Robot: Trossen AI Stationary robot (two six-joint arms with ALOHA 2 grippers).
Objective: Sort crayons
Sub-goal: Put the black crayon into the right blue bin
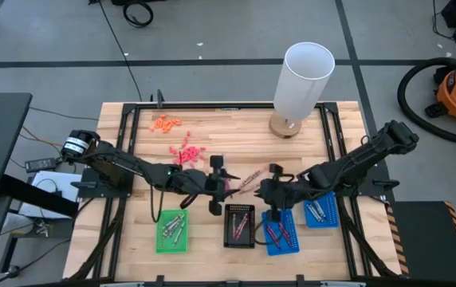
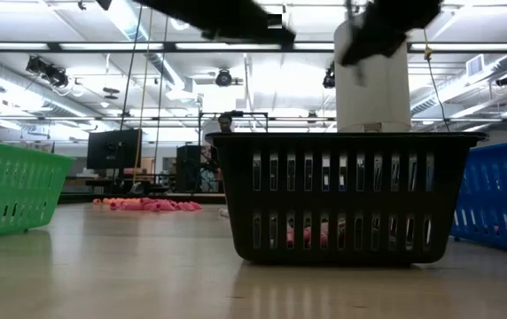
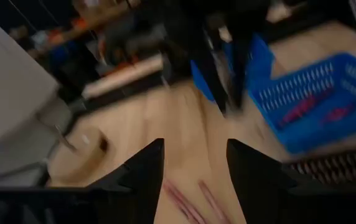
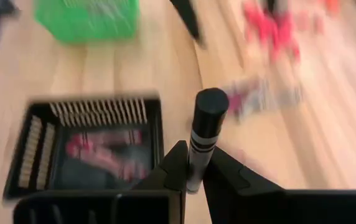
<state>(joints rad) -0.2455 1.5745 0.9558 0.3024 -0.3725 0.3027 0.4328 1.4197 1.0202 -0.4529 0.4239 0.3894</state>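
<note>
The right gripper (image 4: 193,177) is hanging over the counter (image 1: 236,143) just beside the black tray (image 1: 239,226), between it and the blue tray (image 1: 281,233), and its jaws are clenching on a dark crayon (image 4: 204,134) with a silvery band. That crayon is standing nearly upright between the two jaws, its rounded end sticking out well past their tips. In the right wrist view the black tray is lying just beside the jaws, with pinkish-red crayons (image 4: 100,152) resting inside it.

The left gripper (image 1: 216,185) is hovering at the middle of the counter with its jaws released, partly open and holding nothing. A few loose crayons (image 3: 187,202) are lying flat on the wood in the gap ahead of these jaws, apart from both tips; in the high view this small cluster (image 1: 248,182) is sitting between the two grippers.

More crayons are lying in the trays along the near edge: silvery ones in the green tray (image 1: 172,232), reddish ones in the blue tray, and silvery ones in a second blue tray (image 1: 321,211) under the right arm. A pinkish-red heap (image 1: 185,153) and an orange heap (image 1: 166,123) are lying farther back on the counter, well apart from both grippers. A white cylinder (image 1: 303,80) is standing on a round wooden base at the far edge.
</note>
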